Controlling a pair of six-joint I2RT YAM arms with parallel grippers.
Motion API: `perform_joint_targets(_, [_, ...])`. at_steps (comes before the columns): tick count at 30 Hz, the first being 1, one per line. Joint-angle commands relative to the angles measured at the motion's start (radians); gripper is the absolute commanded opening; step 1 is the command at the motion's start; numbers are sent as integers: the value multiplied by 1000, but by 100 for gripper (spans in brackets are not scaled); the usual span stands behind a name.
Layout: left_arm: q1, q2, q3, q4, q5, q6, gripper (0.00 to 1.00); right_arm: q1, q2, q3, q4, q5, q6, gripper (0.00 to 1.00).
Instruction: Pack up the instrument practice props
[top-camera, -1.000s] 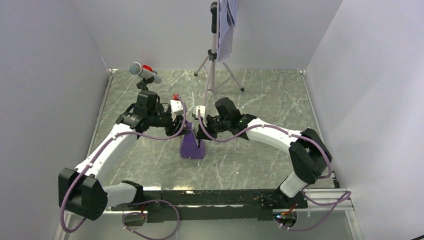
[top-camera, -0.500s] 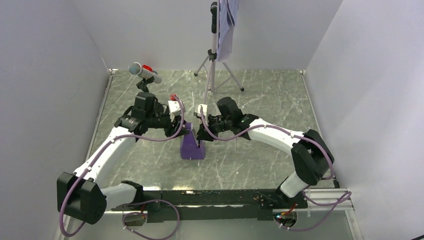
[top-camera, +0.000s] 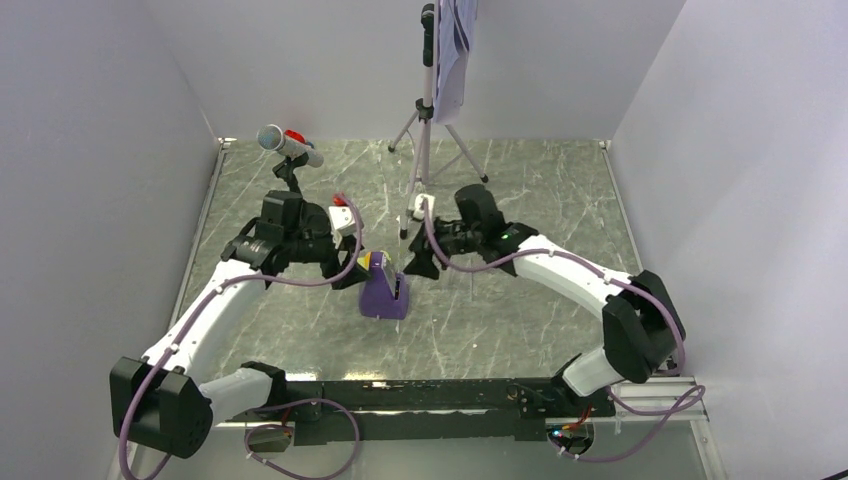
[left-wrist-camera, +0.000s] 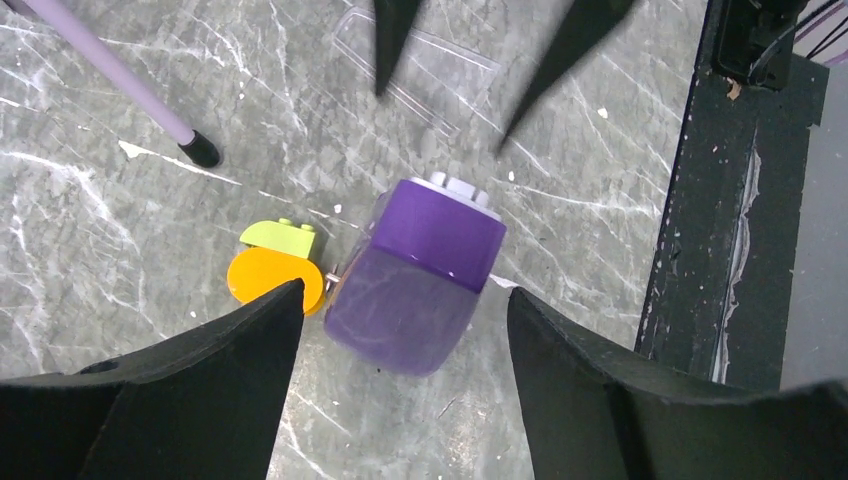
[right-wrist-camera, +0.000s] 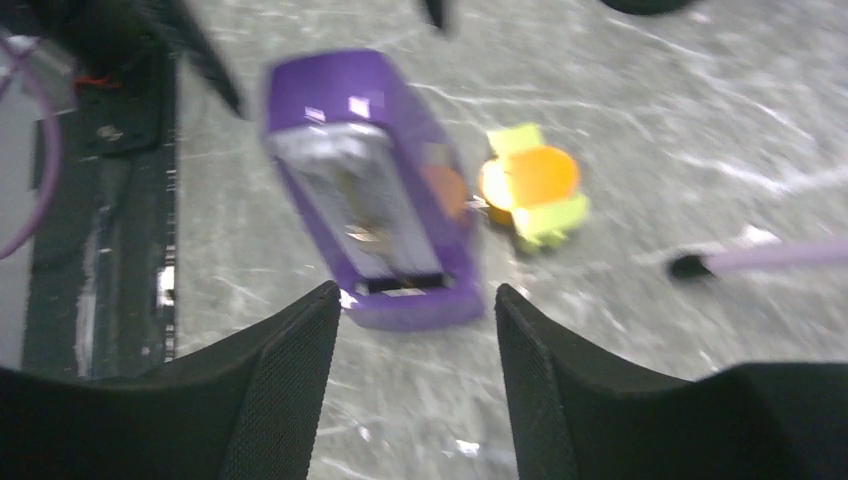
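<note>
No legible text anywhere; print on sheet-music pages (top-camera: 452, 60) too small.

Block (left-wrist-camera: 275, 268) just beside metronome (left-wrist-camera: 418, 272)

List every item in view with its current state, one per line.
Metronome: upright on table, not held.
Block: lying beside metronome.
Music stand: upright, legs spread.
Pages: on the stand.
Microphone: tilted, not held.
Left gripper: open.
Right gripper: open.

the music stand (top-camera: 425, 140) is cut off at the top edge, the metronome (right-wrist-camera: 370, 190) blurred.
</note>
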Motion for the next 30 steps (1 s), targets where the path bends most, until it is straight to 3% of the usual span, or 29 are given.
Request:
perform_joint_targets(1, [-3, -45, -17, -57, 27, 118, 79, -125, -62, 12, -35, 112, 113, 64])
perform_joint_targets(6, [-70, -16, 40, -127, -70, 266, 85, -190, -32, 112, -263, 309, 190, 79])
perform_joint_targets(10, [-115, 12, 82, -111, -98, 279, 86, -204, 53, 198, -441, 446, 308, 89])
perform_joint_targets(13, [-130, 15, 82, -99, -104, 272, 85, -231, 156, 249, -537, 497, 444, 90])
perform_joint_targets(18, [-126, -57, 25, -112, -161, 256, 83, -233, 269, 269, -556, 559, 552, 90])
perform_joint_targets(25, [-37, -217, -59, -231, -199, 298, 88, -228, 399, 309, -594, 601, 684, 93])
perform_joint_targets(30, [-1, -258, -112, -227, -190, 288, 86, -201, 464, 329, -622, 648, 763, 86])
